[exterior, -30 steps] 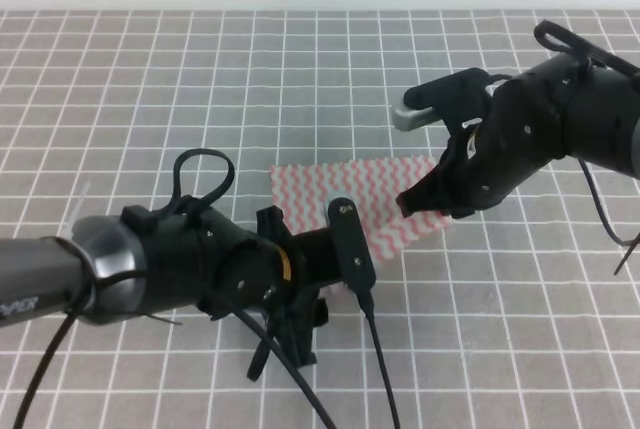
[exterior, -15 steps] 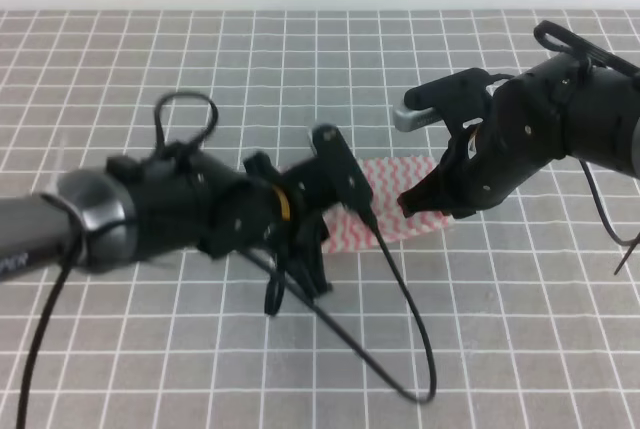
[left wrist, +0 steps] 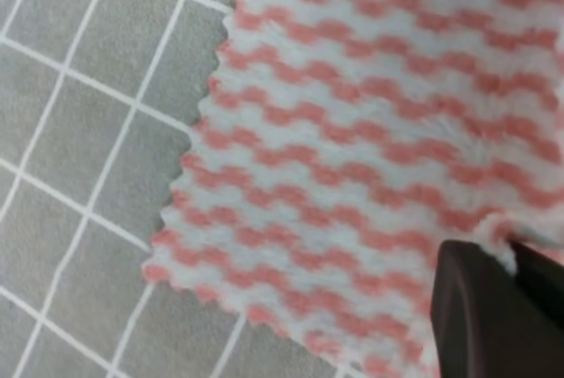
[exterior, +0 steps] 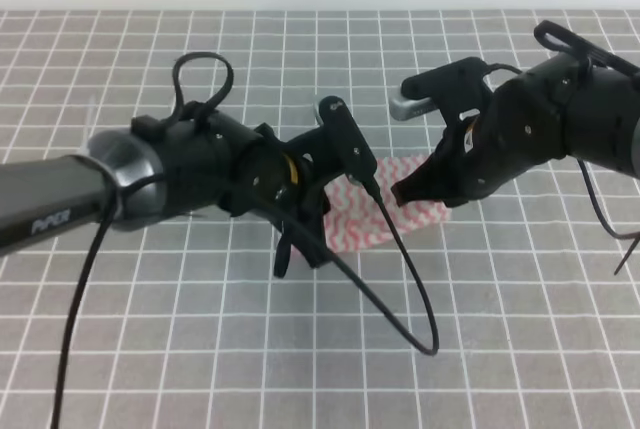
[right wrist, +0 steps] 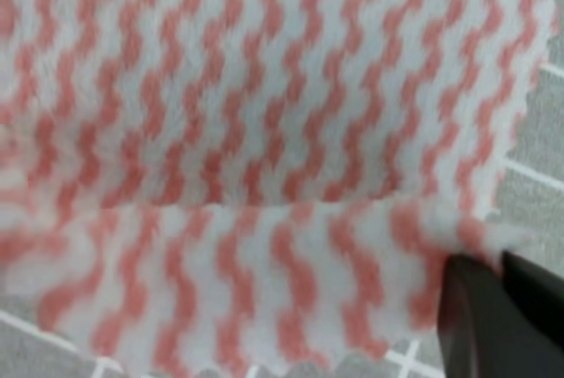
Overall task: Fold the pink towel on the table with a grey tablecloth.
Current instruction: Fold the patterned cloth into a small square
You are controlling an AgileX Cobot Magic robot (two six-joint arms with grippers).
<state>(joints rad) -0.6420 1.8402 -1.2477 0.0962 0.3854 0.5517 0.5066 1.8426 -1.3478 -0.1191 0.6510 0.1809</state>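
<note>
- The left pincer sits over the near-left part of the pink towel, its arm reaching in from the left edge of the high view. In the left wrist view its dark fingertips are pressed together with a puckered bit of towel edge between them, so it is clamped on the towel. The likely reason is to lift that corner clear of the counter and carry it across for the fold.
- The pink towel lies mid-counter between the two arms, on the grey gridded tablecloth. In the right wrist view one layer overlaps another along a straight crease, so a fold seems to be forming.
- The right pincer meets the towel's right side. Its dark tips are together on the cloth's corner edge, clamped on it, probably so both near corners travel evenly and the edges line up.
</note>
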